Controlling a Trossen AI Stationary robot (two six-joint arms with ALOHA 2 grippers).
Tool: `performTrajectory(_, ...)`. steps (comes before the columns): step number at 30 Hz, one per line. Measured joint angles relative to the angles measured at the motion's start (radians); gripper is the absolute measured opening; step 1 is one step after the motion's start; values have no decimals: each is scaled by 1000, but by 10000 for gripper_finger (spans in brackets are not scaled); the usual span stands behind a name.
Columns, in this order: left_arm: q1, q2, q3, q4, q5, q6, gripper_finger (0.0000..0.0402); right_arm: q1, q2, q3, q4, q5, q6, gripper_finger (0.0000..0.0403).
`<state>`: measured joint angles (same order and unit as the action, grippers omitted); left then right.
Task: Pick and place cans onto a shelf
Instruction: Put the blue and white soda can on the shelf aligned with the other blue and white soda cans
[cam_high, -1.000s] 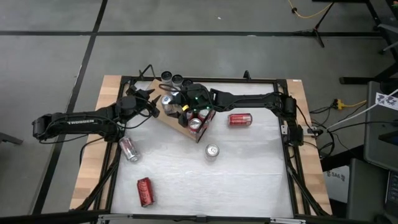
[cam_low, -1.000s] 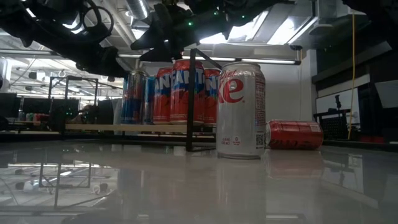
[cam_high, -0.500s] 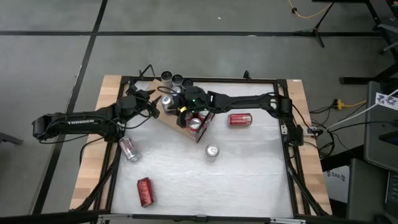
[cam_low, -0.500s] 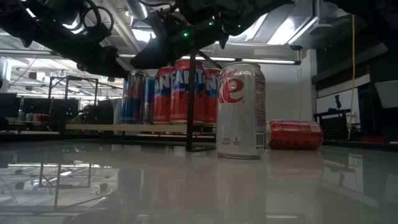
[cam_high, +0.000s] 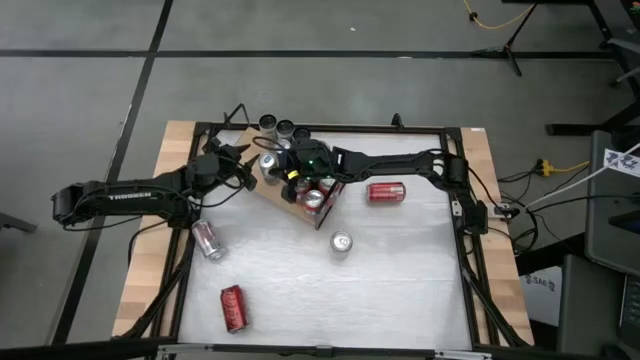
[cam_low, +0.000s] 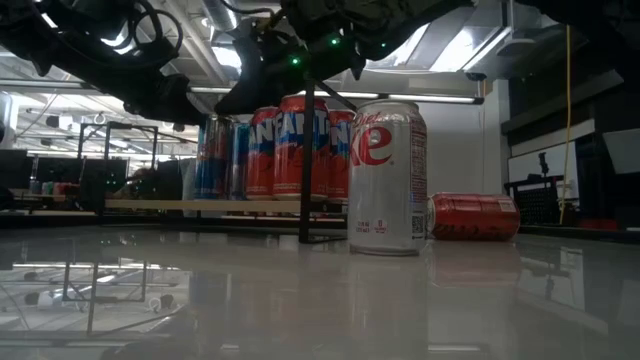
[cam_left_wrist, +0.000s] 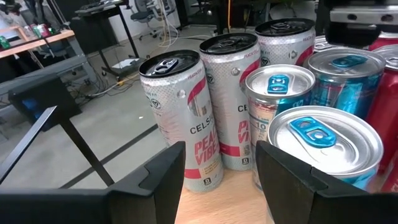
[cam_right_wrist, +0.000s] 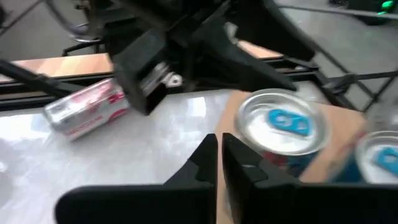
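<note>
High view, from the left: the left arm reaches in from the surface's (cam_high: 400, 290) left edge, and its tool (cam_high: 243, 166) sits at the left corner of the shelf (cam_high: 275, 195), the angled wooden board near the far side. Left wrist view shows this tool (cam_left_wrist: 219, 171) with its two dark fingers (cam_left_wrist: 163, 177) set well apart and nothing between them; just ahead stand three slim silver cans (cam_left_wrist: 229, 93) in a row at the board's edge, with blue-tabbed cans (cam_left_wrist: 323, 140) beside them.

A silver can (cam_high: 208, 240) and a red can (cam_high: 232, 307) lie on their sides on the surface, well apart from the shelf. An upright silver can (cam_high: 342, 243) stands alone near the middle, and another red can (cam_high: 386, 191) lies to the right of the shelf.

The right arm stretches across from the right edge, its tool (cam_high: 296, 170) over the cans on the shelf. Right wrist view shows that tool's (cam_right_wrist: 220, 155) fingers nearly touching, holding nothing, above a blue-tabbed can top (cam_right_wrist: 283, 124).
</note>
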<state>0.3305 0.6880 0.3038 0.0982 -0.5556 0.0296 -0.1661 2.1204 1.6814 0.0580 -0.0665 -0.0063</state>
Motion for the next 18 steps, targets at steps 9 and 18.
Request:
performTrajectory(9,0,-1,0,-1,0,0,188,0,0,0,-8,51,0,1)
performTrajectory(18,-59,-2,0,-5,-35,-1,188,0,0,0,-10,65,0,1)
